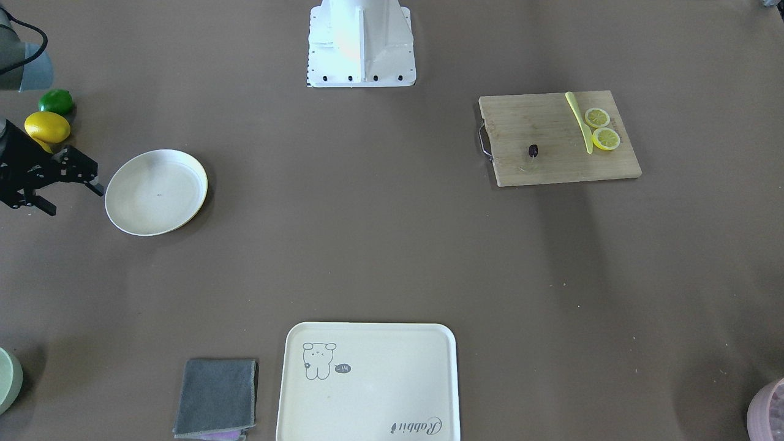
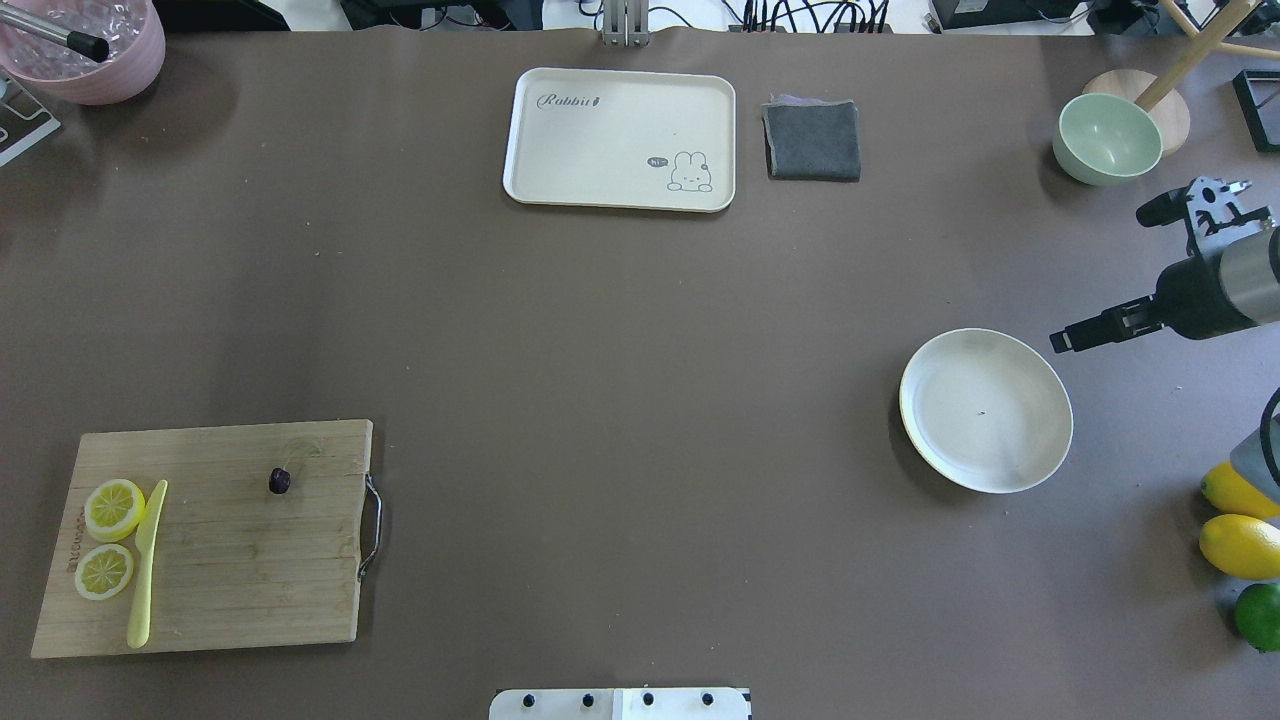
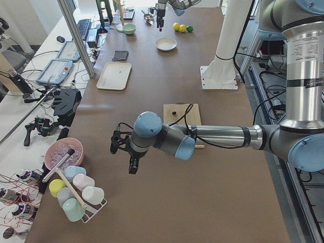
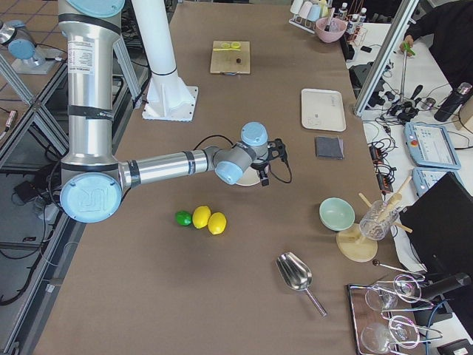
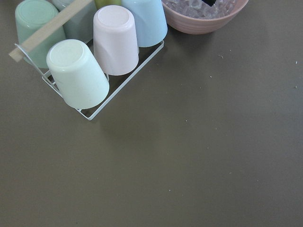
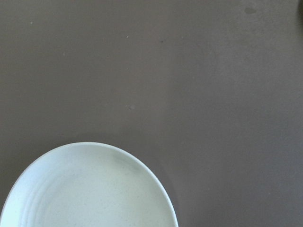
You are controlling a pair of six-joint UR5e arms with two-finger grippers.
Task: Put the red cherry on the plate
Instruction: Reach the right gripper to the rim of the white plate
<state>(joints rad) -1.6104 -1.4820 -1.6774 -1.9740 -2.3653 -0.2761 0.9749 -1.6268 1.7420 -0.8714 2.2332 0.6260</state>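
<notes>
Robotics lab: teach pendants (image 4: 429, 146), cables (image 2: 800, 14), aluminium posts (image 3: 76, 35).

An evenly lit brown counter (image 1: 380, 245) has a cluttered white desk (image 3: 38, 88) at nine o'clock in the exterior left view and terracotta floor tiles (image 4: 37, 9) at eleven o'clock in the exterior right view.

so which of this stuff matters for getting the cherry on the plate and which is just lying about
Job: red cherry on the cutting board; plate.
Lying about: lemon slices, yellow knife, rabbit tray, grey cloth, green bowl, whole lemons, lime.
</notes>
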